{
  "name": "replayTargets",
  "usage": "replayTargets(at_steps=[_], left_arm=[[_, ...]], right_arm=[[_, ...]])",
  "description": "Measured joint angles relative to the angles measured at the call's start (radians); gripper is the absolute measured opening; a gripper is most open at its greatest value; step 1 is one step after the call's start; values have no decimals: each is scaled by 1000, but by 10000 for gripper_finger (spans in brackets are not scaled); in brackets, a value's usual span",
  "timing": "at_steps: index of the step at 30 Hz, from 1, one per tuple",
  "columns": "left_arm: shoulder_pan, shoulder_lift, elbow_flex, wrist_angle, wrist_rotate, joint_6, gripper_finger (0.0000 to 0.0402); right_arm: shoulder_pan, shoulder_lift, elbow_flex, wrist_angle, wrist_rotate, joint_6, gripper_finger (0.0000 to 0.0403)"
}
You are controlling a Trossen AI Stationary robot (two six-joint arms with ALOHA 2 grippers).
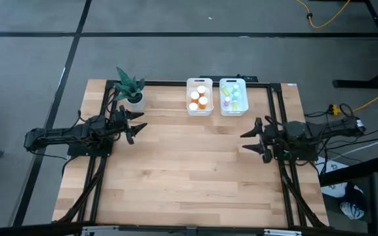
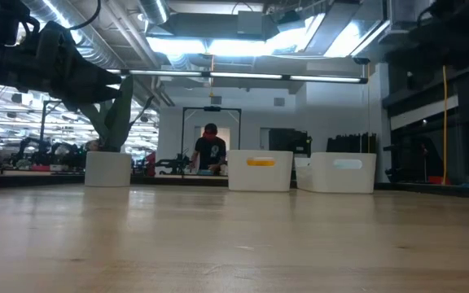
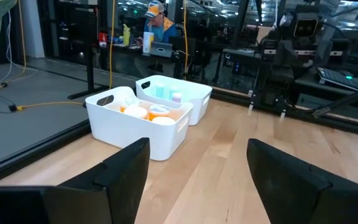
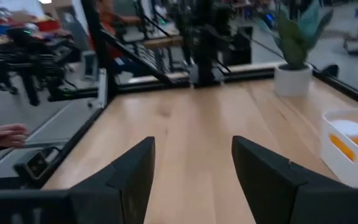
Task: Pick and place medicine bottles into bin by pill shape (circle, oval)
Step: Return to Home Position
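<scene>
High view: orange white-capped medicine bottles fill the left white plastic bin, pastel bottles the right bin; sorting looks finished. Well apart, the left tool and right tool rest part open, empty.

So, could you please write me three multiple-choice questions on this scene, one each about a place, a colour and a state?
1. Where are the orange bottles?
A. in the left white bin
B. in the right white bin
C. outside both bins

2. What colours are the small bottles in the right white bin?
A. all orange
B. pastel
C. black

3. How are the left gripper and right gripper?
A. both shut on bottles
B. one open, one shut
C. both open, empty

Answers:
1 A, the high view shows them inside it.
2 B, light green and blue show there.
3 C, each wrist view shows spread fingers with nothing between.
</scene>
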Motion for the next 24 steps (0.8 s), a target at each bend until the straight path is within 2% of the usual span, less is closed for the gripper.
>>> replayTargets(at_steps=[6,12,24], left_arm=[[0,0,0,0,0,0,260],[0,0,0,0,0,0,260],[0,0,0,0,0,0,260]], right_arm=[[0,-170,-76,-1,-57,-16,216],[0,-270,-137,-4,-76,-33,216],[-1,-266,-168,-2,-75,-63,216]])
